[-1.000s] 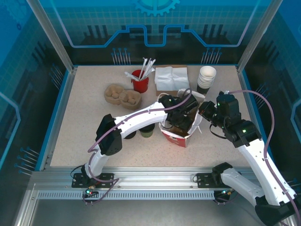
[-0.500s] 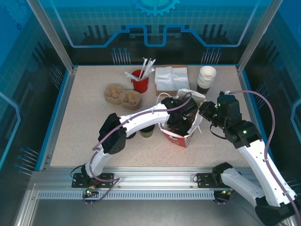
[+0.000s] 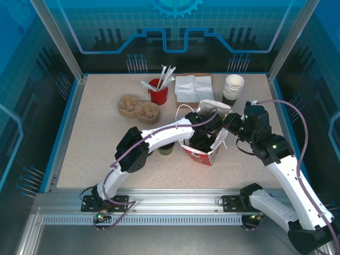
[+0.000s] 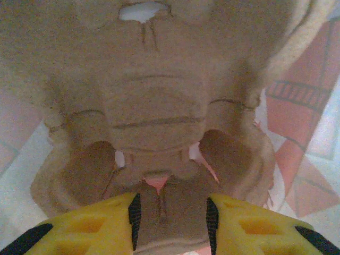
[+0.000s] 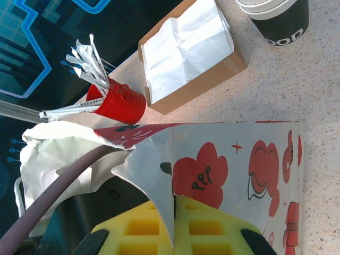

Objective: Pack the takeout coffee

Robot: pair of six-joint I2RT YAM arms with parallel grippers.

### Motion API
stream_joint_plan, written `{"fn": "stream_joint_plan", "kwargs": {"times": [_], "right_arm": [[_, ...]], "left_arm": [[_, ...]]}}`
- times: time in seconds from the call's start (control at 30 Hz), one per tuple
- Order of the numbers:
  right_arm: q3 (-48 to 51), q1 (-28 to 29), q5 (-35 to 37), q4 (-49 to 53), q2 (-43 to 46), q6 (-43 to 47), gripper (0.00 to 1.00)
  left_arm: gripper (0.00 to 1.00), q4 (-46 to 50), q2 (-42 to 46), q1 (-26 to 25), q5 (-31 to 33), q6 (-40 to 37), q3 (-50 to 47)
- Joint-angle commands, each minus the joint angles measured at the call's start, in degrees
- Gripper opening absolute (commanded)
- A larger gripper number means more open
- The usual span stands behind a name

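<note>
The takeout coffee [image 3: 166,149], a small olive-brown cup, stands on the table just left of the red-and-white bag [image 3: 205,154], partly hidden under my left arm. My left gripper [image 3: 205,135] reaches down into the bag's open top. In the left wrist view its fingers [image 4: 172,212] are part open over a brown pulp cup carrier [image 4: 154,106], with the bag's printed walls around it. My right gripper [image 5: 174,204] is shut on the bag's torn white rim [image 5: 154,170] and holds the right side [image 3: 232,123] of the mouth open.
A second pulp carrier [image 3: 138,108] lies at the back left. A red cup of wrapped straws [image 3: 158,93], a napkin box [image 3: 194,87] and a stack of lidless cups [image 3: 234,87] line the back. Blue walls fence the table.
My left arm has pushed lower into the bag towards the carrier. The right gripper has kept its hold on the bag rim.
</note>
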State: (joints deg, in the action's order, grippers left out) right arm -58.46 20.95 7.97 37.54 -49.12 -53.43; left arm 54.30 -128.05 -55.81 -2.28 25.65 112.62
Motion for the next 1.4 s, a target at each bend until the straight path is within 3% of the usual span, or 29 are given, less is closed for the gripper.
{"fn": "stream_joint_plan", "kwargs": {"times": [0.0,1.0,1.37], "right_arm": [[0.54,0.67,-2.96,-3.53,0.08,1.1,0.0],[0.3,0.67,-4.55,-3.59,-0.8,0.8,0.0],[-0.85,0.48,1.77,1.24,-1.65,0.0,0.0]], "left_arm": [[0.4,-0.96,-2.96,0.0,-1.58,1.6,-1.46],[0.38,-5.63,-6.43,0.44,-4.02,1.53,-3.77],[0.37,-2.63,4.56,0.53,1.49,0.37,-3.08]]}}
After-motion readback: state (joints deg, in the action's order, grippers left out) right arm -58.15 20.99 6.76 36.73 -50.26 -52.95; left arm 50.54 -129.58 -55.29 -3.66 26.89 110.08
